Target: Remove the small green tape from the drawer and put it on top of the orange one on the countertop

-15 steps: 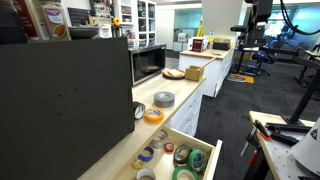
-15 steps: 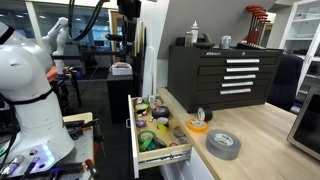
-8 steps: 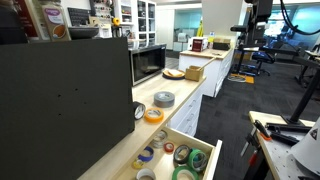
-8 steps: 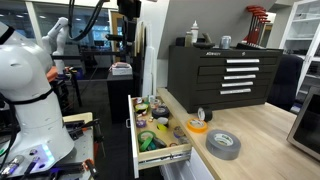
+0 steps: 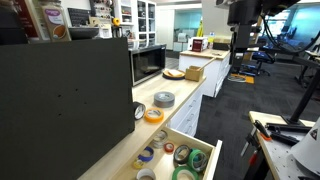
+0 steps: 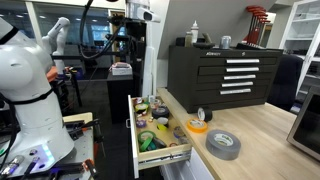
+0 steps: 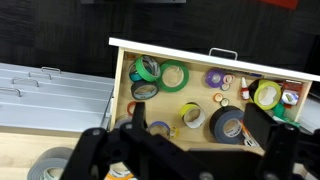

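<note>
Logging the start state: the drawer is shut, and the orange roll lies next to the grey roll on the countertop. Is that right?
No: the drawer is pulled open, as the wrist view shows. The orange roll does lie next to the grey roll on the countertop.

A black tool chest [image 6: 225, 72] with silver drawer pulls fills 2 o'clock in an exterior view. In an exterior view a microwave [image 5: 148, 63] sits near centre, with white cabinets [image 5: 213, 78] at 3 o'clock of it and a dark floor [image 5: 255, 105] beyond (material unclear). Brightly lit glass partitions [image 5: 180, 18] stand at 12 o'clock.
</note>
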Available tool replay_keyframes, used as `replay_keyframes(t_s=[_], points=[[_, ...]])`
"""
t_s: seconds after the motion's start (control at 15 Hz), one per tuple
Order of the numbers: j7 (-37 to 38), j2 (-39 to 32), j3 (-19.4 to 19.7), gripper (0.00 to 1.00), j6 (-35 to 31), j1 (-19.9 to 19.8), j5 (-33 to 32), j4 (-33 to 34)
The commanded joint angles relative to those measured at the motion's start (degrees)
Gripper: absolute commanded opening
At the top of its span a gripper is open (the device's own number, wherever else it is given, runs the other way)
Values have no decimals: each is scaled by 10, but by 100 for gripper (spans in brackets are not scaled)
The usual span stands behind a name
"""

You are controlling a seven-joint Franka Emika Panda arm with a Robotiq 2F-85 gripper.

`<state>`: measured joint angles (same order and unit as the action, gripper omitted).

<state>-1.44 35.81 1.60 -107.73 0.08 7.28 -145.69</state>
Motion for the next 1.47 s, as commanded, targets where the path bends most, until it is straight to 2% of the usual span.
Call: replay_keyframes(t_s=[0.0,0.8,1.13,1.4], points=[[0,-10,-3,100,-5,0,-1,-1],[3,-19,-5,100,-13,0,-3,-4],[13,-55,-29,100,-86,7,-4,-46],[20,-96,-49,100,-198,17,-5,-86]])
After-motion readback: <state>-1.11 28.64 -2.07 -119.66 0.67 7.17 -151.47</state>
